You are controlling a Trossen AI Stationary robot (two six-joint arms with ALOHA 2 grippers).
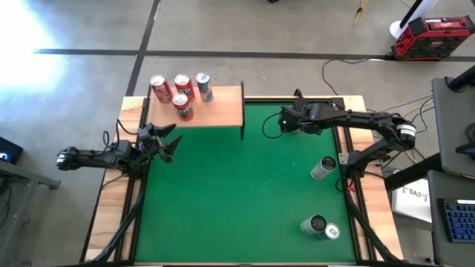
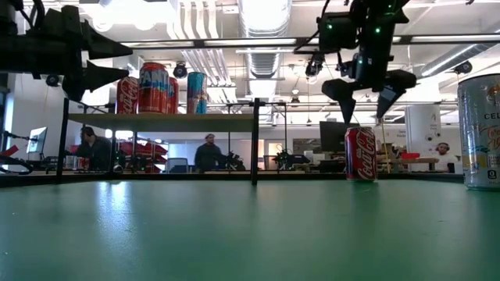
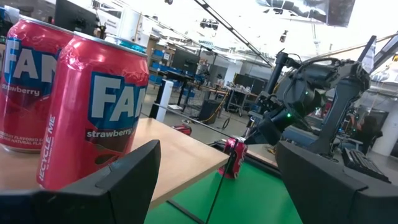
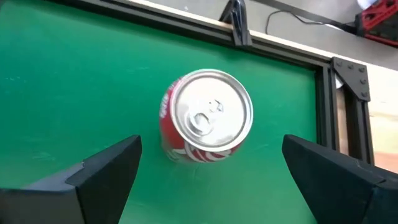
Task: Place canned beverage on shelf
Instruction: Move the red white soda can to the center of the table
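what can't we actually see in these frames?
- Red cola can upright on the green mat: hidden in the high view under the right tool, open above it.
- Silver can: cut by the low view's edge, label only partly readable.
- Three upright silver cans: labels too small in the high view.
- Wooden shelf: far cans hidden behind the strawberry soda can in the left wrist view.

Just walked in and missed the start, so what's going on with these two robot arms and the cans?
The robot is stocking cans onto the wooden shelf, where four cans already stand. The right gripper hangs open directly above an upright red cola can on the green mat, not touching it. The left gripper waits open beside the shelf. Three more cans stand near the mat's right edge.
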